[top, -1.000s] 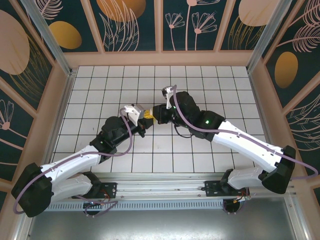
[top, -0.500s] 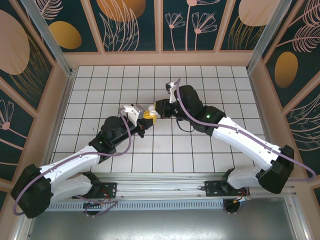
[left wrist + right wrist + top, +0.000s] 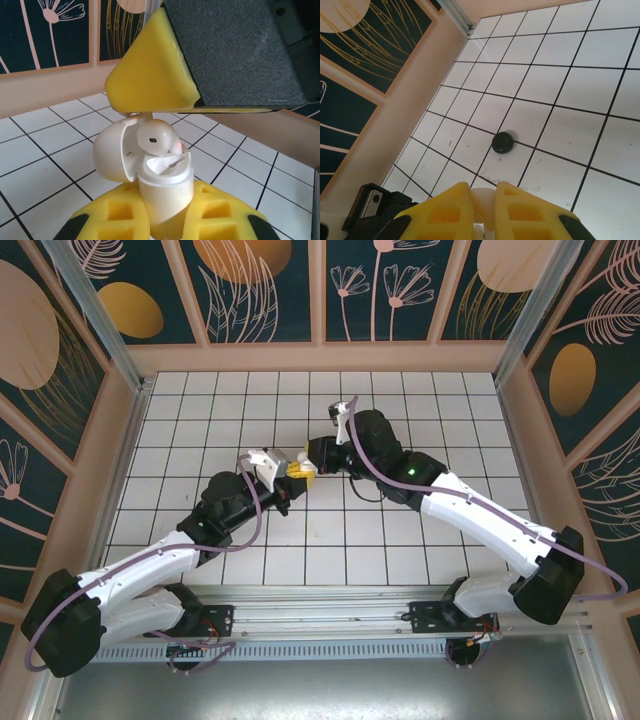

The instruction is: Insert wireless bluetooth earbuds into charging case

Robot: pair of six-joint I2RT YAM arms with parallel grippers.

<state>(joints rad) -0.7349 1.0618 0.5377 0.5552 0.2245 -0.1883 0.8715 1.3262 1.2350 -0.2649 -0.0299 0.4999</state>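
My left gripper is shut on a white charging case, which stands upright with its lid swung open to the left. A white earbud hangs head down just over the case's mouth, touching its rim. My right gripper is shut on this earbud; its yellow pads come down from above in the left wrist view. Seen from the top, the left gripper and right gripper meet at mid-table. The other earbuds are out of view.
A small black round object lies on the white tiled floor beyond the right gripper. Wooden walls ring the table on three sides. The left gripper sits close below the right fingers.
The right gripper has moved a little toward the back wall, bringing the earbud over the open case. The left gripper has barely shifted.
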